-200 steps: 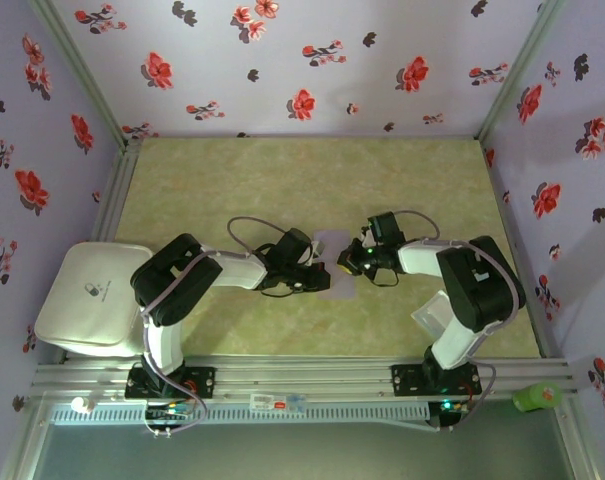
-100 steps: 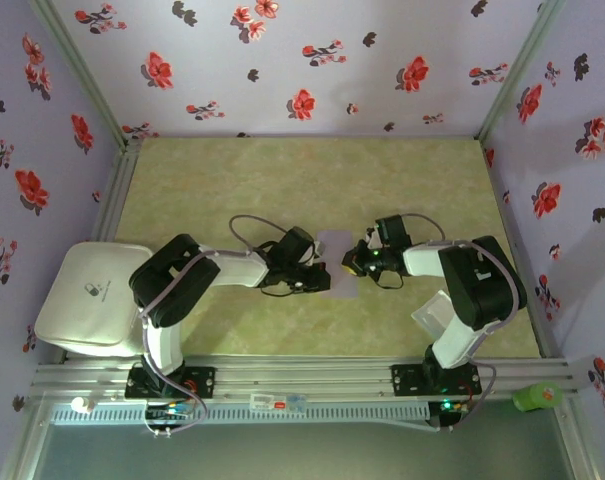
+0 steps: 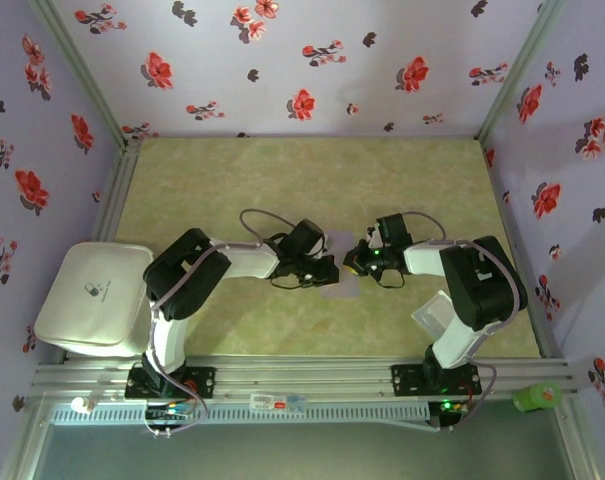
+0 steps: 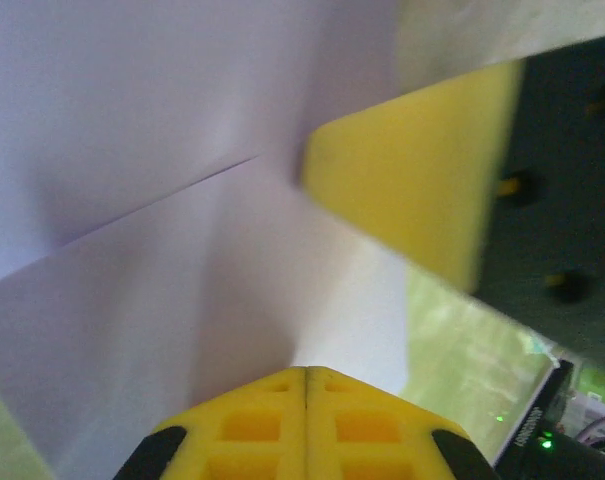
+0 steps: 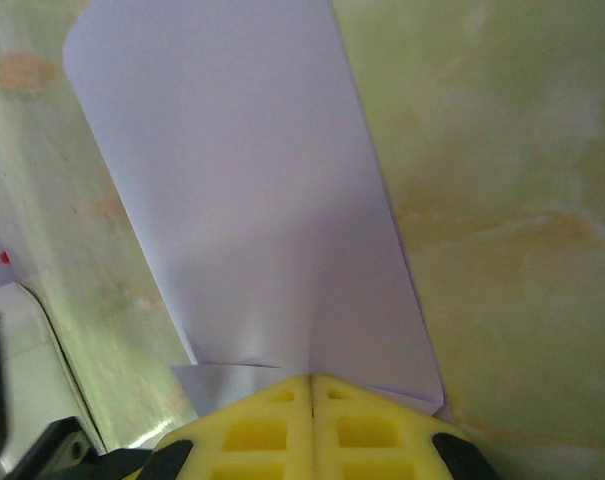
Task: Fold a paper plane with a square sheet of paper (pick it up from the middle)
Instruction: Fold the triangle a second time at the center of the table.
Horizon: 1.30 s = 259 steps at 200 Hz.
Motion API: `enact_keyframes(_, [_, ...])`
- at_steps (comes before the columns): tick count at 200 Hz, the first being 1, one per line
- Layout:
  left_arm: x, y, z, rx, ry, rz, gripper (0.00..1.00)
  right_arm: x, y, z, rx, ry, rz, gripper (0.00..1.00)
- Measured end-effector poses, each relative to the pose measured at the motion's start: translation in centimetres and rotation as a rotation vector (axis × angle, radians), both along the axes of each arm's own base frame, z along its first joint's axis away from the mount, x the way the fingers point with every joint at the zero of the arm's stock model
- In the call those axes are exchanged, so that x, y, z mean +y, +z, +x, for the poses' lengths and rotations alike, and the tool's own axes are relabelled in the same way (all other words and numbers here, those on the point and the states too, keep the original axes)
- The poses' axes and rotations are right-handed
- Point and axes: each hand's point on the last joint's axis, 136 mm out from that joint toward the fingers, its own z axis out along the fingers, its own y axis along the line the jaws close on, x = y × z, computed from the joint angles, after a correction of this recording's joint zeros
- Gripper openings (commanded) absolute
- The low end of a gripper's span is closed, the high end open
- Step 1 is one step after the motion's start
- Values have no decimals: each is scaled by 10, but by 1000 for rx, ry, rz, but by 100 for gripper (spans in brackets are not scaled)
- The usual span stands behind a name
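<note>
The square sheet of paper (image 3: 340, 288), pale lavender and partly folded, lies mid-table between my two grippers. My left gripper (image 3: 329, 268) comes at it from the left, my right gripper (image 3: 350, 264) from the right, tips almost meeting over its middle. In the left wrist view the left gripper (image 4: 307, 372) is shut, tips on the creased sheet (image 4: 162, 120), with a yellow finger (image 4: 412, 190) of the right gripper just beyond. In the right wrist view the right gripper (image 5: 312, 378) is shut, tips resting on the sheet (image 5: 242, 190) above a small folded flap. No paper shows in either seam.
A white rounded box (image 3: 92, 295) sits at the table's left edge. A whitish translucent square (image 3: 432, 312) lies beside the right arm's base. A green object (image 3: 537, 397) stands outside the rail at the front right. Floral walls close in the green table (image 3: 282, 180).
My left gripper has slid right, onto the sheet's middle. The right gripper has shifted slightly; both stay shut.
</note>
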Motion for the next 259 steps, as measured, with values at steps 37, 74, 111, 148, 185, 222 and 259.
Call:
enact_keyframes(37, [7,-3,-7,-1,-8,2,1,-1,0,0,7,-2,-6,0])
enact_keyframes(74, [22,-3,-20,-2,-25,10,4,-1,0,-1,13,-3,-10,0])
enact_keyframes(111, [31,-3,-28,-2,-46,29,5,-1,-1,-1,15,-4,-12,0])
enact_keyframes(148, [37,-4,-36,0,-70,50,5,-1,0,-1,19,-4,-14,0])
enact_keyframes(185, [40,0,-41,2,-83,62,2,-2,0,-1,21,-4,-15,0])
enact_keyframes(222, [30,19,-33,-44,-81,8,2,-2,-1,-1,23,-4,-16,0])
enact_keyframes(259, [12,36,-12,-91,-61,-46,2,-2,-1,-1,23,-4,-16,0])
